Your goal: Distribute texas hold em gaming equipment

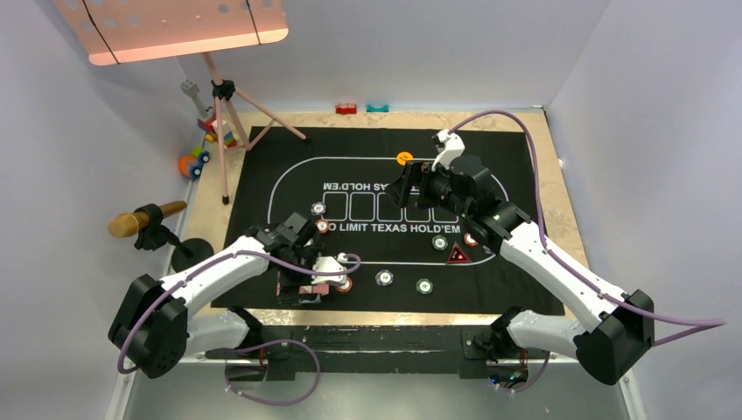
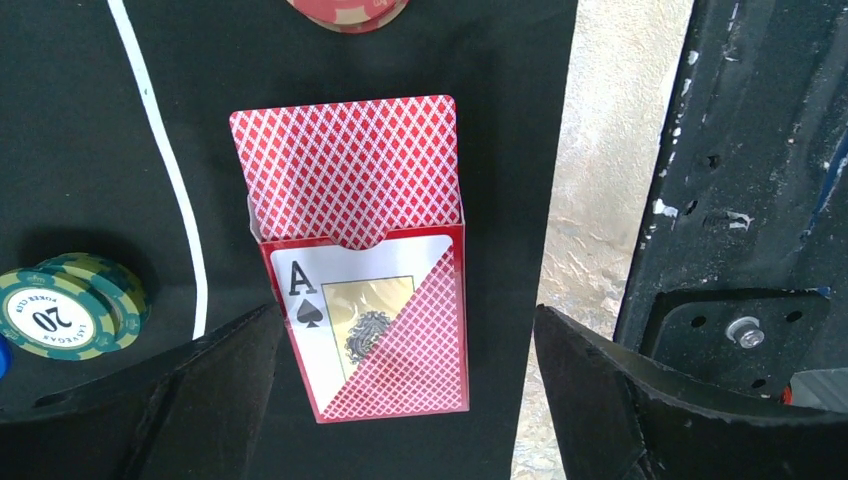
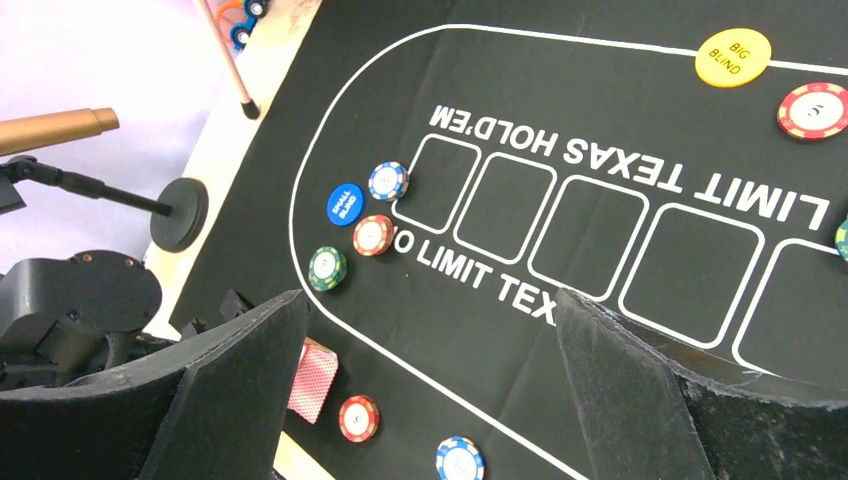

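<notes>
A black Texas Hold'em mat covers most of the table. The left gripper hangs low over the mat's near-left part, fingers spread wide and holding nothing. Between them lies a card box with an ace of spades on its face, the red-backed playing cards sticking out of its far end. A green chip marked 20 sits left of the box, and a red chip just beyond the cards is cut off by the frame edge.

The right gripper is raised over the mat's far-right part — fingers likewise wide apart, nothing between them. Its camera shows a blue small-blind button at the left end of the printed oval, with a blue-white chip, a red-white chip and a green-white chip close around it. A yellow big-blind button lies at the far side, a red chip near it. The red-black triangular marker rests near the right arm's forearm, which hides part of the chips beside it.

Off the mat: a tripod stand with a perforated board on top at the far left, colourful toy pieces at its foot, a microphone on a stand at the left edge, and two small blocks — one red, one teal — at the far edge. Chip values are unreadable from overhead.
</notes>
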Robot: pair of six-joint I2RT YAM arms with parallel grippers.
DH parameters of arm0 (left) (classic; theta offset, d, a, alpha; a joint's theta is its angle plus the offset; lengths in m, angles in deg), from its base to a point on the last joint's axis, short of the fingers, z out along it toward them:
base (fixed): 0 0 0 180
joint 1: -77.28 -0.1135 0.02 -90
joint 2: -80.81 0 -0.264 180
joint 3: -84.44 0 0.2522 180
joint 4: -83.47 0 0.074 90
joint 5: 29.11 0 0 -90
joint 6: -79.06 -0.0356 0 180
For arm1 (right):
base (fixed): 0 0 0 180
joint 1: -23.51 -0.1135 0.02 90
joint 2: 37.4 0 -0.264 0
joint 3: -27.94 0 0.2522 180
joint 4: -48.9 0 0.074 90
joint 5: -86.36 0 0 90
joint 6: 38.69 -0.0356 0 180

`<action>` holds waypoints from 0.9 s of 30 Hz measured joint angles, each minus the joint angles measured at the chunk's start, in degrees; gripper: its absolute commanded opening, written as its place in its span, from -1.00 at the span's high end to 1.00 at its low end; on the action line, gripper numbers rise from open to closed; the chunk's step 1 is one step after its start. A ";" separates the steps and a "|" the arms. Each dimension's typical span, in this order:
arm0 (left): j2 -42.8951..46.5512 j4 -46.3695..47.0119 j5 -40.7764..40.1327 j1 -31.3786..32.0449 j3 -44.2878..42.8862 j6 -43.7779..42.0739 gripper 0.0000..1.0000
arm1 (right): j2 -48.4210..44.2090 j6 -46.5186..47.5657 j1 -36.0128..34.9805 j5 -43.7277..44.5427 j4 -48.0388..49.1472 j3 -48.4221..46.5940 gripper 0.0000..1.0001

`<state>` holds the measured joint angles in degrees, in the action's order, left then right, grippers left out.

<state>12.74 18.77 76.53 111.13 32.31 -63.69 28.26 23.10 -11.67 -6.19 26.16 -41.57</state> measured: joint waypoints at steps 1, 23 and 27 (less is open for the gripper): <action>-0.35 0.22 -0.55 0.74 0.02 0.79 -0.99 | 0.02 0.11 0.17 -0.17 0.04 0.00 -0.97; -5.33 5.88 -7.04 4.11 0.61 5.05 -0.78 | 0.26 0.17 0.48 -1.53 -0.57 -0.20 -0.97; -5.99 5.95 -7.02 6.36 0.61 5.05 -0.72 | 0.39 0.20 0.50 -1.51 -0.94 -0.50 -0.97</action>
<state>6.75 24.72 69.51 117.49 32.92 -58.65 28.66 23.30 -11.17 -7.70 25.22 -42.07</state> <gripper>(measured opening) 0.882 0.983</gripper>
